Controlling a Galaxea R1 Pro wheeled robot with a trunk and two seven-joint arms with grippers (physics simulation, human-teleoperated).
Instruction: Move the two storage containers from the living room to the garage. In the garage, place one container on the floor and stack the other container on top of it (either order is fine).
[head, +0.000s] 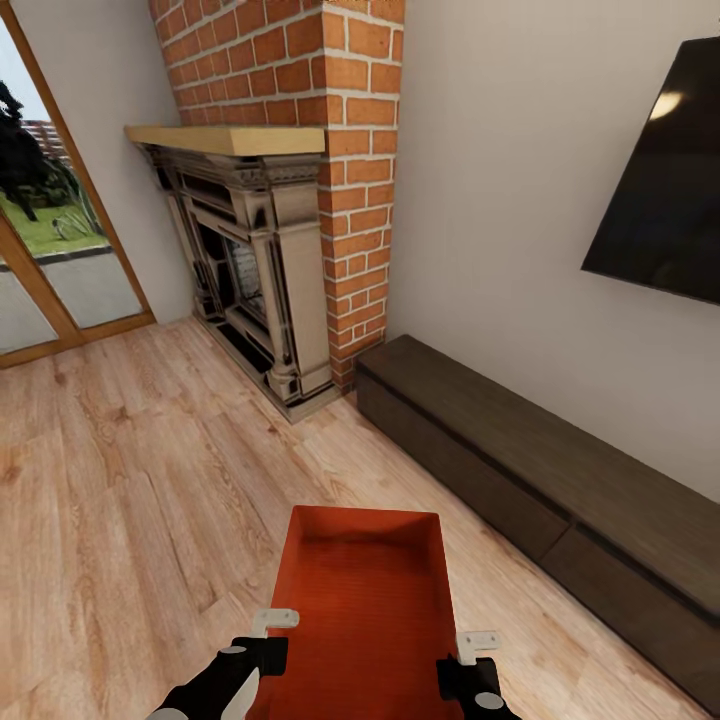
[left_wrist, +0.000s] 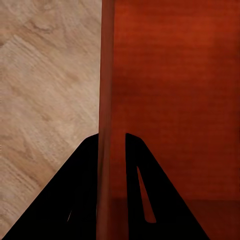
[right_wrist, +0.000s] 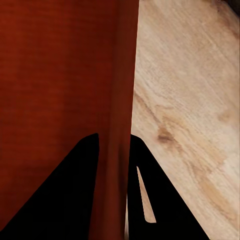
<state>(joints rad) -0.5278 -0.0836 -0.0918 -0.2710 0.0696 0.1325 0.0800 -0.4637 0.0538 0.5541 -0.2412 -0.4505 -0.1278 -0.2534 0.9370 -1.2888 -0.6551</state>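
Observation:
An orange-red storage container (head: 365, 590) is held low in front of me over the light wood floor of the living room. My left gripper (head: 262, 640) is shut on its left wall, and my right gripper (head: 468, 660) is shut on its right wall. In the left wrist view the thin wall (left_wrist: 105, 125) runs between the two black fingers (left_wrist: 80, 190), with the container's ribbed inside (left_wrist: 175, 100) beside it. In the right wrist view the other wall (right_wrist: 122, 125) passes between the fingers (right_wrist: 70, 195) likewise.
A red brick chimney (head: 330, 150) with a fireplace (head: 250, 270) stands ahead. A long low dark cabinet (head: 560, 480) lines the right wall under a black TV (head: 670, 170). Wood-framed glass doors (head: 50, 250) are at the left. Light plank floor (head: 120, 480) spreads ahead left.

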